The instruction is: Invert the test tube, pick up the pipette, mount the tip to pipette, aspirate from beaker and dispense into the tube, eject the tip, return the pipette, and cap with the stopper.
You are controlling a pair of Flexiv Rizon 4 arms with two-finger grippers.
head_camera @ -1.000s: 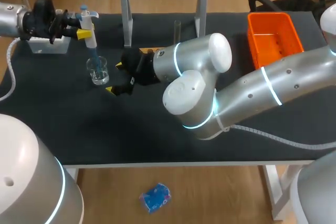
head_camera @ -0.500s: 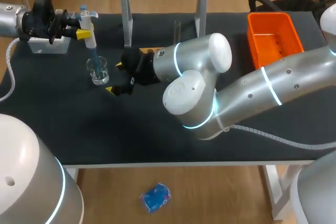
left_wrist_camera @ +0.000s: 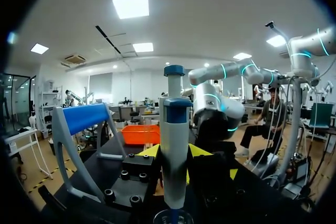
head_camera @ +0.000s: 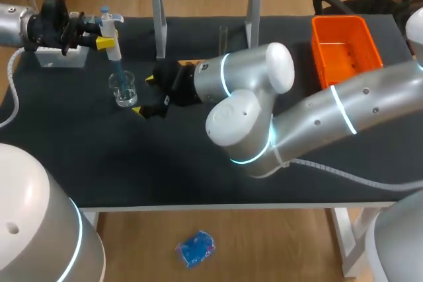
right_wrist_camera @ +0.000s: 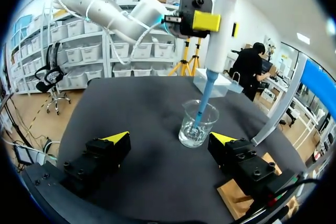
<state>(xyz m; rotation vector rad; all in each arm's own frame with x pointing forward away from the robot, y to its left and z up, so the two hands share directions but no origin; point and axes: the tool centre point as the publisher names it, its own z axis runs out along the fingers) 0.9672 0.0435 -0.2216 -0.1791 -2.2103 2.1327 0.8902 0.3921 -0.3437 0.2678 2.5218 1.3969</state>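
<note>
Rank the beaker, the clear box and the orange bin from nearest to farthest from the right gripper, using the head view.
1. Beaker: just ahead of the right gripper, with the pipette dipped into it.
2. Clear box: table's far left corner.
3. Orange bin: far right side.

We saw the white pipette (head_camera: pixel 112 36) standing straight up, with its blue tip (head_camera: pixel 117 70) dipped down into the little clear beaker (head_camera: pixel 125 94).
</note>
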